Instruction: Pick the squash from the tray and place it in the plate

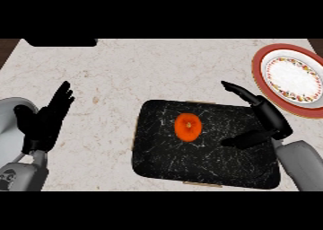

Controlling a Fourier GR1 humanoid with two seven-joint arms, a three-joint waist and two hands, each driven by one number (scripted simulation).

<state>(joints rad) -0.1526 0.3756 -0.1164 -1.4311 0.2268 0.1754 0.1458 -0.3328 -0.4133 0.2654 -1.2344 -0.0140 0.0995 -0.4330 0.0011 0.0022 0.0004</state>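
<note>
Hovering at the black marbled rectangular tray's right edge, the right hand is spread wide, apart from the round orange squash lying mid-tray.

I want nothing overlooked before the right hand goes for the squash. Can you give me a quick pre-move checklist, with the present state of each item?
1. Squash lies on the tray, uncovered: ok.
2. Right hand open, holding nothing: ok.
3. Right hand at the squash: not ok; it is over the tray's right side, apart from the squash.
4. Plate has room for the squash: ok.
5. Left hand open at the left, off the tray: ok.
6. Right hand's height above the tray: cannot tell.
</note>
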